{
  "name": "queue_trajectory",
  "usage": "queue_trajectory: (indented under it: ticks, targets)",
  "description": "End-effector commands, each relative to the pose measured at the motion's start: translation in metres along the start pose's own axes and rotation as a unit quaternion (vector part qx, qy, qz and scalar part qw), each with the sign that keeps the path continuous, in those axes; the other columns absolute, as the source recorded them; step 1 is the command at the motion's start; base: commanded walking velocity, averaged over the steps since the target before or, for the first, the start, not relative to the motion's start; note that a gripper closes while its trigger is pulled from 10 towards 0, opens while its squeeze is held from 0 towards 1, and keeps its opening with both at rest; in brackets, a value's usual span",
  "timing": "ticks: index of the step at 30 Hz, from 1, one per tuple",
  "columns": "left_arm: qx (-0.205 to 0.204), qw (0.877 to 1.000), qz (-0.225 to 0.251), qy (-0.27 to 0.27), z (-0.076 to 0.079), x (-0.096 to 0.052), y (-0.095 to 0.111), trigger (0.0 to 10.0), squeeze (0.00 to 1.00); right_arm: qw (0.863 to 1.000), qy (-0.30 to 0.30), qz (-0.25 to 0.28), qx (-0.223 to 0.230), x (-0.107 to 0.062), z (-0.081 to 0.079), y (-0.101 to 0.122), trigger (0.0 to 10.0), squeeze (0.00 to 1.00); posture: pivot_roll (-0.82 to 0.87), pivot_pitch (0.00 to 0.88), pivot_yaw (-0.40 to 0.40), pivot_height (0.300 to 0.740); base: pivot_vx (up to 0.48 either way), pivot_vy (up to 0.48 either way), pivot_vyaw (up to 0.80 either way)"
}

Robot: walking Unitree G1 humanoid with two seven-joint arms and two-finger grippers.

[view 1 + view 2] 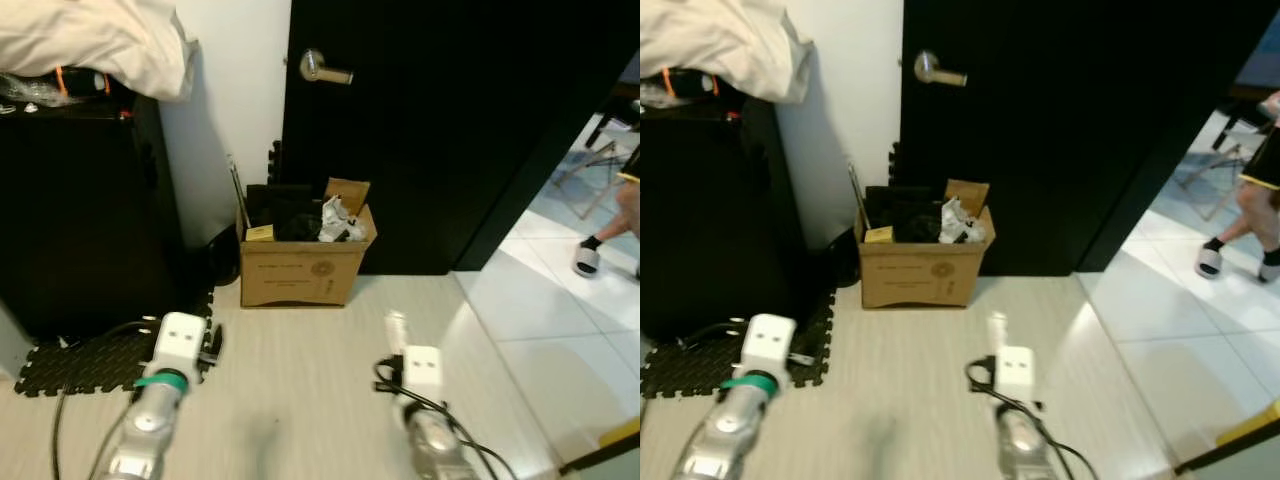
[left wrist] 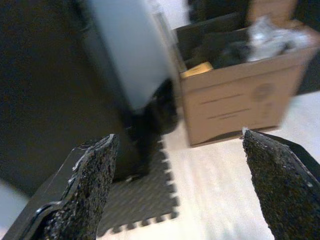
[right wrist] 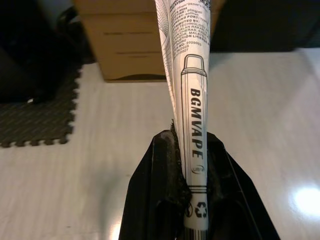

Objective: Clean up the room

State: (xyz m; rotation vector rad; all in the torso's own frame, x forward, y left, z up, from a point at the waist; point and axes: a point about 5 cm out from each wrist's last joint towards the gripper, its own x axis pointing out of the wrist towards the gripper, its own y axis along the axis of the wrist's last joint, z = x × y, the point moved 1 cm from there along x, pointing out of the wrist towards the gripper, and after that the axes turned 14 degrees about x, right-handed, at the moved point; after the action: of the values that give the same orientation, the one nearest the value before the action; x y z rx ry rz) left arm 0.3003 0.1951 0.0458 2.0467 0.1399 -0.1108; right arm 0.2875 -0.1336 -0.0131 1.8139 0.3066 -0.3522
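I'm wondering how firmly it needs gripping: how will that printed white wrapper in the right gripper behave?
The printed white wrapper looks thin and creased, so probably floppy and very light. Pinched flat in the right gripper, it likely crushes rather than breaks, though it could slip.

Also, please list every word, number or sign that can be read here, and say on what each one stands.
"BGMVAPE": on the white wrapper clamped in the right gripper, inside a pen-shaped outline.
Recycling symbol: near the wrapper's lower end.
Small print at its top: too small to read.
Cardboard box: round logo and lines of print, too blurred to read.
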Motion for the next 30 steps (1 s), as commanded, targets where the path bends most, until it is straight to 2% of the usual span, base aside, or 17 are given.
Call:
queue_trajectory:
  ticks: [1,4,19,30]
  targets:
    - [-0.008,1.000,0.001,-0.010,0.0071,-0.0002,0.0021,10.0,0.00,1.000,-0.014,-0.002,-0.003,-0.0002,0.0100,0.0013,10.0,0.00,0.03,0.000,0.005,0.740,0.330,0.000,0.00]
    - [-0.007,1.000,0.000,-0.010,0.0074,-0.0013,0.0012,10.0,0.00,1.000,-0.013,-0.001,-0.003,-0.0001,0.0099,0.0015,10.0,0.00,0.03,0.000,0.003,0.740,0.322,0.000,0.00]
    - [-0.010,1.000,-0.006,-0.012,0.0107,-0.0076,-0.0035,10.0,0.00,1.000,-0.014,-0.007,-0.007,-0.0043,0.0141,-0.0044,10.0,0.00,0.02,0.000,-0.002,0.740,0.314,0.000,-0.76]
    - [-0.012,1.000,-0.008,-0.012,0.0110,-0.0099,-0.0044,10.0,0.00,1.000,-0.017,-0.008,-0.008,-0.0056,0.0152,-0.0064,10.0,0.00,0.02,0.000,-0.003,0.740,0.309,0.000,0.00]
